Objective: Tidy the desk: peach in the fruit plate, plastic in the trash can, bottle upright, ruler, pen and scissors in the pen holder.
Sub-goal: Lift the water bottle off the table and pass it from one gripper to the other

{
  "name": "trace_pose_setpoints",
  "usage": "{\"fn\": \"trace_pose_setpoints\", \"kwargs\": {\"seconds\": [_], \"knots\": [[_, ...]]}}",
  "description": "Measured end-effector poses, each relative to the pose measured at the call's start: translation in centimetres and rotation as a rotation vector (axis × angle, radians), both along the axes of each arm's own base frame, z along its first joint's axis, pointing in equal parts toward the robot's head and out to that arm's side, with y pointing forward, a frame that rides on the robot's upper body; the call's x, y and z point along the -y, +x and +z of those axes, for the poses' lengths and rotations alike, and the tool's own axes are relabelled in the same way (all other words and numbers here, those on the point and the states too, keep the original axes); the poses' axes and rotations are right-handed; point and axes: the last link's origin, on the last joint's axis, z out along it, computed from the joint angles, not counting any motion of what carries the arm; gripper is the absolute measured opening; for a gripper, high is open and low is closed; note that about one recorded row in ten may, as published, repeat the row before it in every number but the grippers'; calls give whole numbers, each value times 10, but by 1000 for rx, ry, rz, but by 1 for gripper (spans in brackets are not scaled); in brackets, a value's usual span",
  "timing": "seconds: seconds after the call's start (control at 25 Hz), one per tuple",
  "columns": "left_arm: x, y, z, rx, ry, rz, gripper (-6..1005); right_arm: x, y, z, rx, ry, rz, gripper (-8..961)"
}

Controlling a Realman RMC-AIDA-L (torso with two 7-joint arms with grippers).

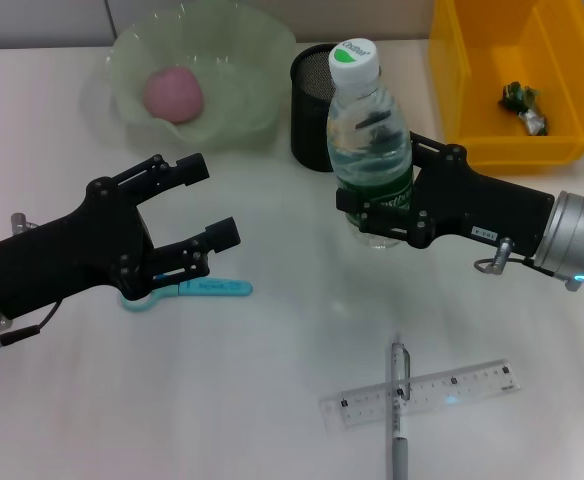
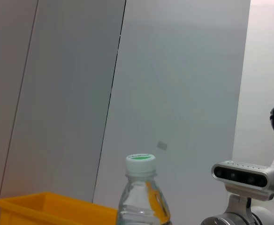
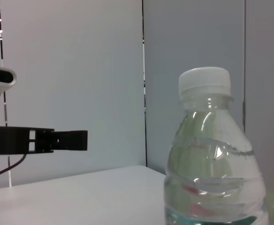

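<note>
A clear water bottle point(image 1: 369, 130) with a white-and-green cap stands upright at the table's middle back. My right gripper point(image 1: 380, 190) is shut around its lower part. The bottle also shows in the left wrist view point(image 2: 141, 194) and the right wrist view point(image 3: 212, 164). My left gripper point(image 1: 209, 200) is open and empty, hovering above the teal-handled scissors point(image 1: 197, 289). A pink peach point(image 1: 172, 94) lies in the pale green fruit plate point(image 1: 242, 50). The black mesh pen holder point(image 1: 310, 110) stands behind the bottle. A clear ruler point(image 1: 442, 392) and a grey pen point(image 1: 399, 420) lie crossed near the front edge.
A yellow bin point(image 1: 472, 90) at the back right holds a crumpled plastic wrapper point(image 1: 524, 105); the bin also shows in the left wrist view point(image 2: 48, 208). The left gripper's finger point(image 3: 57, 139) shows in the right wrist view. Grey wall panels stand behind the table.
</note>
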Motion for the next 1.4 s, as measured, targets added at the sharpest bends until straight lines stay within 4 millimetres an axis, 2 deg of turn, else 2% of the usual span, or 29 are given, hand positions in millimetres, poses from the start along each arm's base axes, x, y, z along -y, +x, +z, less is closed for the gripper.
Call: {"fn": "trace_pose_setpoints", "kwargs": {"seconds": [0.48,0.84,1.4], "knots": [[-1,2,0,16,12,9,814,2,-2,-3,-51,40,-16,762],[-5,2,1,53,34,36,813,5,-17,-22,-68,-5,9,762],[-14,9,-6,55,24,38,813,8,-29,-34,-53,-81,56,762]]}}
